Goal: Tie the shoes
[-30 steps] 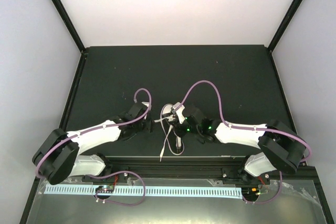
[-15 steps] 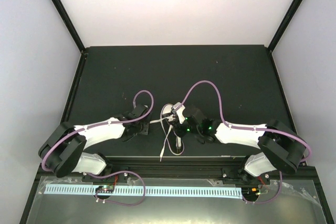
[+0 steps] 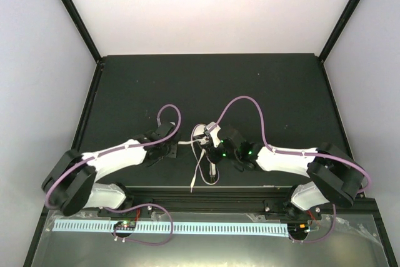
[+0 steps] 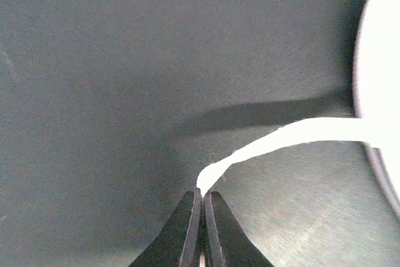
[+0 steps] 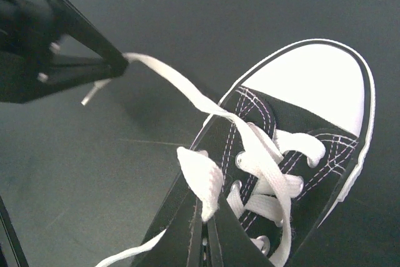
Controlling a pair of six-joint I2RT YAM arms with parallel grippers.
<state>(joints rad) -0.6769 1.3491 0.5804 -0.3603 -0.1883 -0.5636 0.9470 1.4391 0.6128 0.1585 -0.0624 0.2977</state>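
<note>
Lengthwise near-to-far, sneaker [image 5: 312, 85] toe pointing away, left fingers [image 4: 186, 232] pinching lace end [image 4: 294, 134], right fingers [image 5: 187, 239] pinching loop [image 5: 203, 176]

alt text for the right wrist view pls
The right pincer, shut, pinches a fold of white lace over a black, white-toed sneaker. The left pincer, upper left, holds another lace end taut, away from the shoe.

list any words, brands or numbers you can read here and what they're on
None can be read.
The sneaker shows no brand or label in the right wrist view.
The pale slotted strip below the arm bases in the top view carries no legible marks.
</note>
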